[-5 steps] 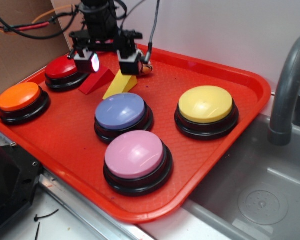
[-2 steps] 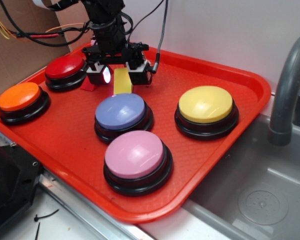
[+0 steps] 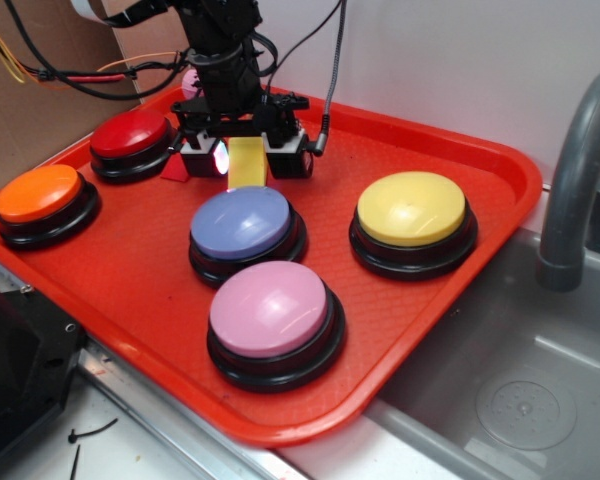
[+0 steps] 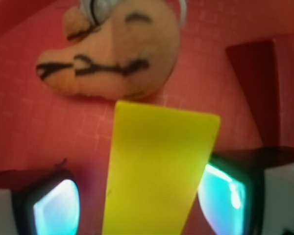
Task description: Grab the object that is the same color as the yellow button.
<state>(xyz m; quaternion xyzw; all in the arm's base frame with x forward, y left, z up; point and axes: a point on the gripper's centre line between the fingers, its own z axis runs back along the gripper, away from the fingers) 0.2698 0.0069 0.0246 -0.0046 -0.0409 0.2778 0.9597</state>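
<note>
Five dome buttons were seen on the red tray (image 3: 460, 130), and they are told here from left to right. At the far left, the orange button (image 3: 37, 193) was placed near the tray's edge. Behind it and to the right, the dark red button (image 3: 130, 134) was found. Just beside this button, a small part of the red wedge (image 3: 175, 170) was visible; in the wrist view the red wedge (image 4: 264, 93) was shown at the right side of the picture.

Next, the gripper (image 3: 246, 158) was lowered onto the tray, with its two fingers standing on both sides of the yellow wedge (image 3: 247, 163). In the wrist view the yellow wedge (image 4: 157, 171) was seen between the two glowing pads (image 4: 56, 205); the right pad seemed to touch it, while a narrow strip of tray was still shown at the left pad. The jaws were therefore narrowed around the block, but a firm hold could not be confirmed. Beyond the block, the orange striped toy (image 4: 112, 54) was lying on the tray.

In front of the gripper, the purple button (image 3: 242, 222) was placed, and nearer to the camera the pink button (image 3: 270, 310). At the right, well apart from the wedge, the yellow button (image 3: 412, 210) was standing. Further right, outside the tray, a grey faucet (image 3: 580, 170) was seen over a sink (image 3: 520, 400).
</note>
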